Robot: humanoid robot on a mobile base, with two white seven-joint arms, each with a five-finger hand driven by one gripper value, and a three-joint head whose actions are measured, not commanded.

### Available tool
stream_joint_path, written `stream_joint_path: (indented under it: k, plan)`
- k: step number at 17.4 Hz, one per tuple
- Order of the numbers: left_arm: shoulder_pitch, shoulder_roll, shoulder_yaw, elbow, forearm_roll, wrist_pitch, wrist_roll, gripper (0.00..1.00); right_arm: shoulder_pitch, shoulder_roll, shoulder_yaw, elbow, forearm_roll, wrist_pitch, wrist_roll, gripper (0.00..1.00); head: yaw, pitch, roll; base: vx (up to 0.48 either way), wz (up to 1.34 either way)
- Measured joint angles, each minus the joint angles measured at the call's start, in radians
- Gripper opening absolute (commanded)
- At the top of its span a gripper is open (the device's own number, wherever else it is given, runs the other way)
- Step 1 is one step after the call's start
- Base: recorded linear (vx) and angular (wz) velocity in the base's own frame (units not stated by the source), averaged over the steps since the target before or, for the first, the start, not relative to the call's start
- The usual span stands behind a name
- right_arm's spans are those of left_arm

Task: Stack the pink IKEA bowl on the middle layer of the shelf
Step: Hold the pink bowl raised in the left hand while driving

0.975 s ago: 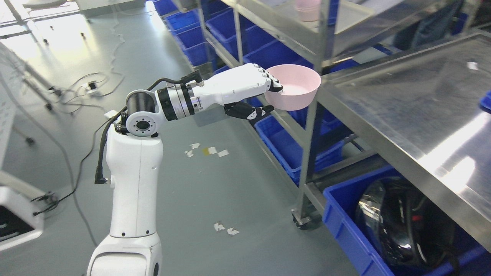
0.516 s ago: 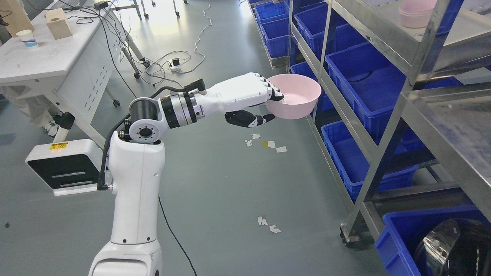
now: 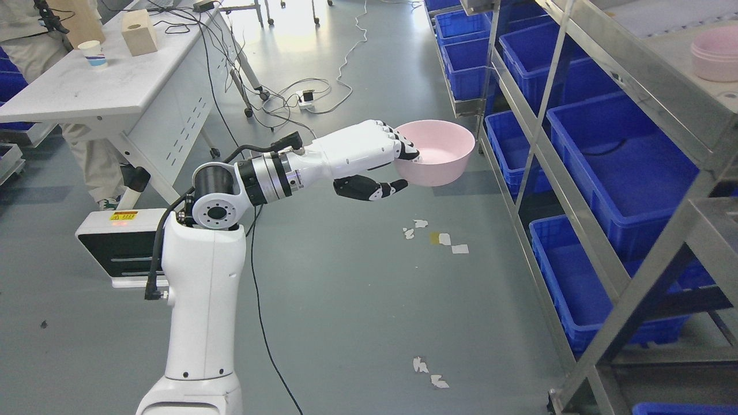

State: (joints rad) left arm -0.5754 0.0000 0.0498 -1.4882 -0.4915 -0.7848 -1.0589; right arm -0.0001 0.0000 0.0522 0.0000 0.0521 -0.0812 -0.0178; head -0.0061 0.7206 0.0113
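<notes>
**Bowl pinched by one edge, shelf not yet reached**

Fingers (image 3: 403, 148) of the left hand (image 3: 369, 155) are curled over the near rim of the pink bowl (image 3: 439, 153), their tips inside it, while the thumb (image 3: 375, 189) juts out below the wall; whether it actually presses on the bowl cannot be told. So the hand is closed on one edge only, with the bowl held upright out over the open floor.

The shelf rack (image 3: 582, 190) runs down the right of the view, its slanted steel uprights standing between the bowl and the shelves. The main risk, as I judge it, is the far rim clipping an upright on the way in; a knock there could twist the bowl out of such a one-sided hold.

Below lie the blue bins (image 3: 622, 155), where a dropped bowl could land, or else on the floor (image 3: 346, 300).

The stack of pink bowls (image 3: 715, 55) sits on a steel shelf at the upper right, well apart from the held bowl. Set down off-centre or tilted, the bowl may sit crooked on the stack or push it along the shelf
</notes>
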Motion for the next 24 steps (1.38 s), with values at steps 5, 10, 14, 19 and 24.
stream_joint_path:
  k: [5, 10, 14, 19, 24]
  plan:
    - [0.009, 0.000, 0.006, -0.002, 0.000, 0.000, 0.001, 0.01, 0.000, 0.000, 0.000, 0.000, 0.000, 0.000, 0.000, 1.00, 0.0000, 0.000, 0.000, 0.348, 0.20]
    - [0.012, 0.000, 0.009, -0.006, 0.001, 0.000, 0.002, 0.01, 0.000, 0.000, 0.000, 0.000, 0.000, 0.000, 0.000, 1.00, 0.0000, 0.000, 0.000, 0.381, 0.12]
    - [0.013, 0.000, 0.007, -0.008, 0.001, 0.000, 0.011, 0.01, 0.000, 0.000, 0.000, 0.000, 0.000, 0.000, 0.000, 1.00, 0.0000, 0.000, 0.000, 0.418, 0.06]
    - [0.014, 0.000, -0.014, -0.010, 0.001, 0.000, 0.022, 0.01, 0.000, 0.000, 0.000, 0.000, 0.000, 0.000, 0.000, 1.00, 0.0000, 0.000, 0.000, 0.402, 0.06]
    - [0.014, 0.000, -0.028, -0.011, 0.001, 0.000, 0.039, 0.01, 0.000, 0.000, 0.000, 0.000, 0.000, 0.000, 0.000, 1.00, 0.0000, 0.000, 0.000, 0.427, 0.10]
